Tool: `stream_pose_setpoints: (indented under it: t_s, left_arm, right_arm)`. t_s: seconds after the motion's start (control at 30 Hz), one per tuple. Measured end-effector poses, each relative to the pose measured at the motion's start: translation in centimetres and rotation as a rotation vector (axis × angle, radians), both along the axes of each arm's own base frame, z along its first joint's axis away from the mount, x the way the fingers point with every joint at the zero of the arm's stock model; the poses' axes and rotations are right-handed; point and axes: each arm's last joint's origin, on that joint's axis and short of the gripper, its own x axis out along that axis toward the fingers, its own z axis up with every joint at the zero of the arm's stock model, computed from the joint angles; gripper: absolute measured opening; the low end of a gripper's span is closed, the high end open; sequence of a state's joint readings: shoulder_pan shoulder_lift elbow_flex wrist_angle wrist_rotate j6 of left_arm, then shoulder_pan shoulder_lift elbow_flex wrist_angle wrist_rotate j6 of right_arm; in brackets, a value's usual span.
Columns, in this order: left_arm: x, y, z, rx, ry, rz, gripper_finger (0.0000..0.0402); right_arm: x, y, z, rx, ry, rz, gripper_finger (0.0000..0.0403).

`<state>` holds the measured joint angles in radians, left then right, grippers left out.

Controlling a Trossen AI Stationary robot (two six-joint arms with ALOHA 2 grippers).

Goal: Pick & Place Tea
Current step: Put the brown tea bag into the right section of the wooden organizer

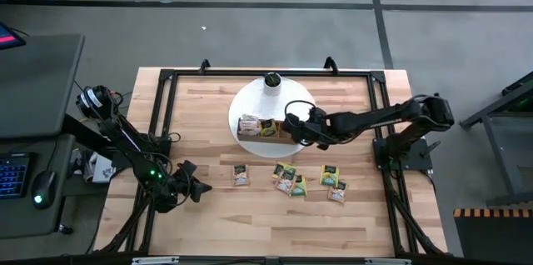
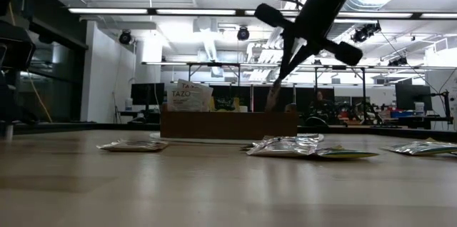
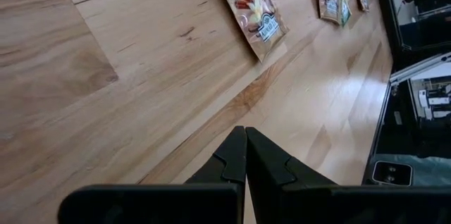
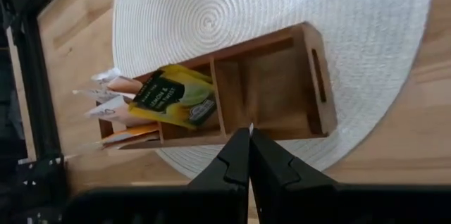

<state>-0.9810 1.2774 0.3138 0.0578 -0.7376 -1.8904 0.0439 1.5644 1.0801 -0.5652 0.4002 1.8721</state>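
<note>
A brown wooden tray point(image 1: 265, 129) lies on a round white mat point(image 1: 250, 102). Its middle compartment holds a yellow-green tea sachet point(image 4: 173, 97), and one end compartment holds white and orange sachets point(image 4: 116, 104). The other end compartment point(image 4: 271, 90) is bare. My right gripper point(image 4: 249, 131) is shut on a thin sachet. It slants down over that bare compartment, its tips above the rim in the low view point(image 2: 273, 98). Several sachets point(image 1: 287, 179) lie flat on the table nearer the front. My left gripper point(image 1: 200, 188) is shut at the front left, low over bare wood point(image 3: 245, 131).
A white cylinder with a dark green top point(image 1: 272, 82) stands on the mat's far edge. One sachet point(image 1: 241, 175) lies closest to my left gripper, with others point(image 1: 333, 183) toward the right. A black frame point(image 1: 171, 82) runs round the table. Bare wood stretches along the front.
</note>
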Motion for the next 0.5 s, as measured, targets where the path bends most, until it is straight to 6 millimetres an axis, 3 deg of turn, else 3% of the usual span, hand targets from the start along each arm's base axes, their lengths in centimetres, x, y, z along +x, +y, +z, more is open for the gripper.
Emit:
stream_pose_setpoints:
  t_s: [0.23, 0.5]
  left_arm:
    - [0.0, 0.0, 0.0, -0.003, 0.003, -0.003, 0.0001]
    - [0.0, -0.1, 0.0, -0.017, 0.012, -0.014, 0.0001]
  right_arm:
    - [1.7, 0.2, -1.8, 0.02, -0.029, 0.002, 0.0]
    - [0.7, -0.8, -1.2, 0.012, 0.013, -0.038, 0.0]
